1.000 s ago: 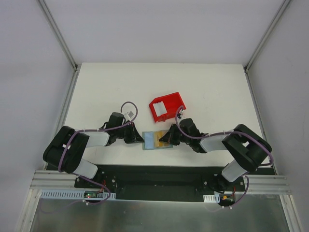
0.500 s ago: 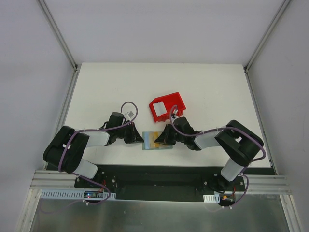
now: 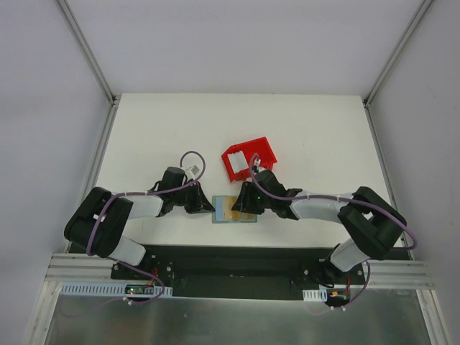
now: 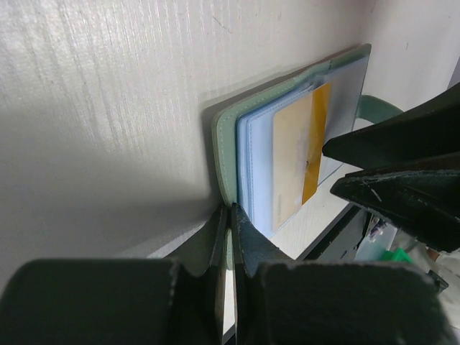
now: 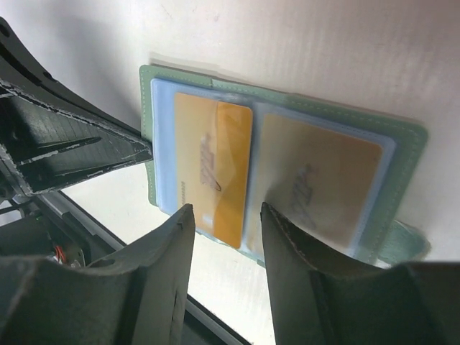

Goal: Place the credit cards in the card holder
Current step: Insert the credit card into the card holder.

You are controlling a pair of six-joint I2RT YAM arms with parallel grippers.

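The grey-green card holder [image 3: 234,215] lies open on the table between both arms. An orange-gold credit card [image 5: 214,171] sits partly inside its left clear pocket, one end sticking out. A paler card [image 5: 320,176] lies fully under the right clear pocket. My left gripper [image 4: 230,210] is shut on the holder's green edge [image 4: 223,147], pinning that side. My right gripper [image 5: 224,217] hovers open just above the orange card [image 4: 297,162], with nothing between its fingers [image 5: 178,241].
A red plastic bin [image 3: 246,159] stands just behind the card holder, close to my right arm. The table's near edge and the black base rail [image 3: 230,255] run right below the holder.
My right gripper has opened and let go of the orange card, which now rests in the left pocket. The right arm turned a little over the holder. The left arm stayed put.
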